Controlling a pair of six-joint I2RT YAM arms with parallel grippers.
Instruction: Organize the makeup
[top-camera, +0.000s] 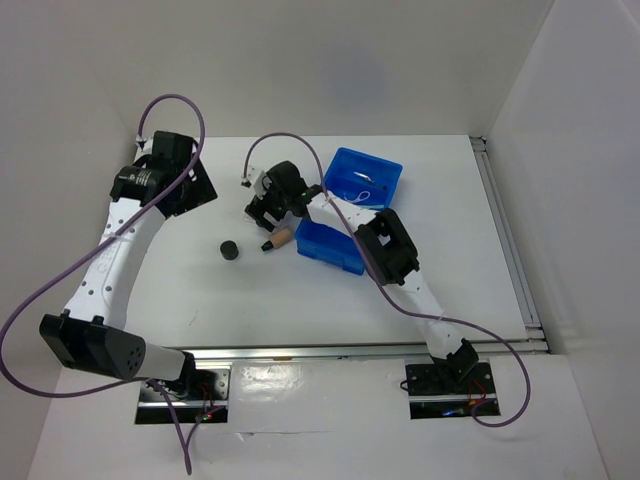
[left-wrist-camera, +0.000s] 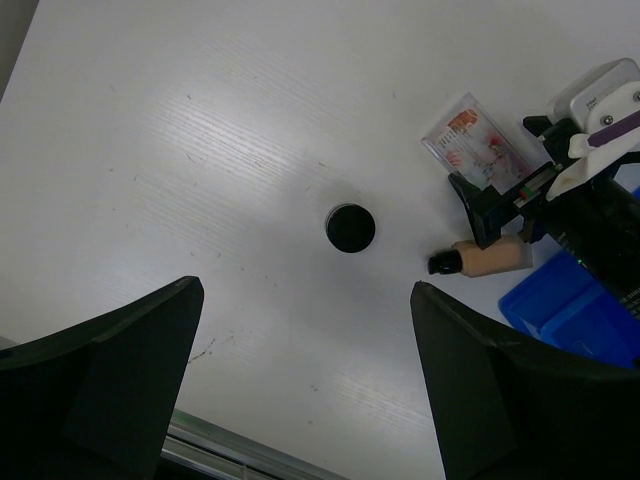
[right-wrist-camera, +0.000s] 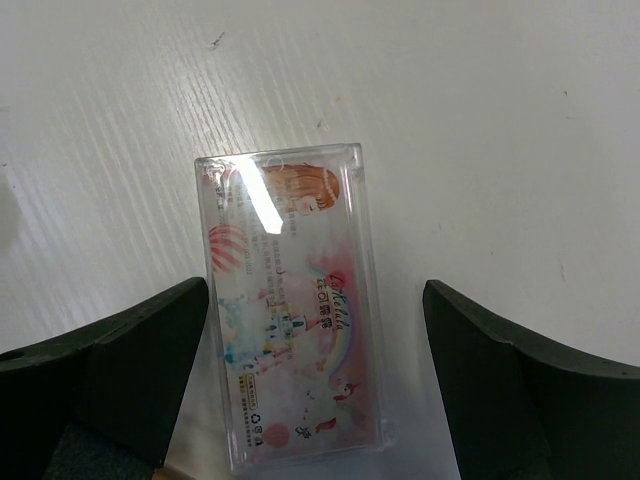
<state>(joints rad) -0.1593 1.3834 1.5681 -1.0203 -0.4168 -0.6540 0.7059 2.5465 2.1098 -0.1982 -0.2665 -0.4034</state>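
Your right gripper (right-wrist-camera: 316, 300) hangs wide open and holds nothing. The pinkish flat packet (right-wrist-camera: 290, 310) lies on the counter (right-wrist-camera: 480, 120) directly beneath it, between its fingers. Judge the packet light, stiff and glossy, likely slippery and brittle, so pinch gently across its long edges. The arm reaches forward with the wrist pitched down. Just behind the gripper lies the tan tube (top-camera: 281, 238), and farther to its left the black round pot (top-camera: 230, 250). Beyond that, your left gripper (left-wrist-camera: 305, 290) hovers, also open and empty.

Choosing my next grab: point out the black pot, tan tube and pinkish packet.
black pot (left-wrist-camera: 350, 228), left wrist view, centre of its top.
tan tube (left-wrist-camera: 495, 257), left wrist view, middle of its body.
pinkish packet (right-wrist-camera: 290, 320), right wrist view, middle of its printed face.
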